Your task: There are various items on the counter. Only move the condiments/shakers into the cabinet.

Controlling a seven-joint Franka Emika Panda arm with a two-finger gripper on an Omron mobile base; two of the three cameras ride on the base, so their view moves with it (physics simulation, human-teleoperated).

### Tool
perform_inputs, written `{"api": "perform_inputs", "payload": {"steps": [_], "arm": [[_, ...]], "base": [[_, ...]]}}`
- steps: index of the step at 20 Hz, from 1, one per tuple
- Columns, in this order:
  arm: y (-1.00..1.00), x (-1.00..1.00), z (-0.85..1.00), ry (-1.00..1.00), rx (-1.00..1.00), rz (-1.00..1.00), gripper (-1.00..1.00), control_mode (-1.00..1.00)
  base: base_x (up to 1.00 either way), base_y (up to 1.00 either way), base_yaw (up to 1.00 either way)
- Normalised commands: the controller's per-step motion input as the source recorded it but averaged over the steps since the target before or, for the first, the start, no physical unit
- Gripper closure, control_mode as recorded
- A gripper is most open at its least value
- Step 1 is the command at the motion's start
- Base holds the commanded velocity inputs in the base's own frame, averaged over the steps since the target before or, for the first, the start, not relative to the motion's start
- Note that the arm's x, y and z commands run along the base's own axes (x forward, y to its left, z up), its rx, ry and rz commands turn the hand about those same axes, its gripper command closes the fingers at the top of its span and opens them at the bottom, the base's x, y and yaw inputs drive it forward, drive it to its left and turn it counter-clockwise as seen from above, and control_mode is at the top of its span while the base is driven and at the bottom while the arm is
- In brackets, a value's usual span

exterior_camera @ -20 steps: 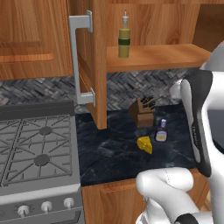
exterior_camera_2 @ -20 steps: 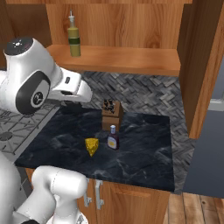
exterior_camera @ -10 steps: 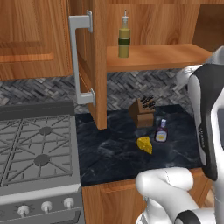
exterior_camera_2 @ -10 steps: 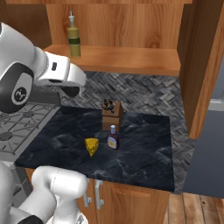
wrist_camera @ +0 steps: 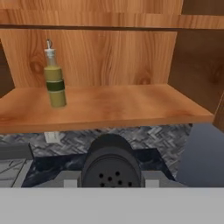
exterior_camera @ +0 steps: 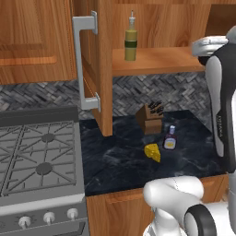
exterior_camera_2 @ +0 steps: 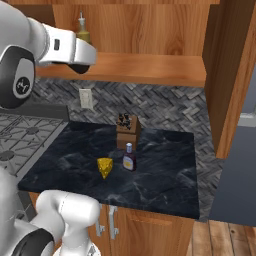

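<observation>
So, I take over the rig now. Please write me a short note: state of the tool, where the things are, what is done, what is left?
Tool: shut on the black shaker, raised in front of the open cabinet, facing its shelf.
Done: yellow-olive bottle stands upright on the shelf, toward its left.
In progress: the shaker is not yet set down on the shelf.
Left: pale-capped bottle stands on the counter, then goes up.
Leave alone: cheese wedge and knife block.

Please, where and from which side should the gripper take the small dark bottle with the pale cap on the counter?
Grip the small dark bottle around its body below the pale cap, probably coming from the front right. It stands upright, but the knife block is close behind it and the cheese wedge lies to its left.
</observation>
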Motion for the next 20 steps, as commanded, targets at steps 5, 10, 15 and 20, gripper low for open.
{"api": "perform_inputs", "payload": {"steps": [5,10,15,20], "arm": [[0.03,0.42,-0.07,0.00,0.00,0.00,1.00,-1.00],[0.14,0.34,-0.35,0.00,0.00,0.00,1.00,-1.00],[0.20,0.26,-0.43,-0.04,0.00,0.00,1.00,-1.00],[0.21,0.47,0.00,-0.04,0.00,0.00,1.00,-1.00]], "base": [[0.00,0.00,0.00],[0.00,0.00,0.00],[0.00,0.00,0.00],[0.00,0.00,0.00]]}}
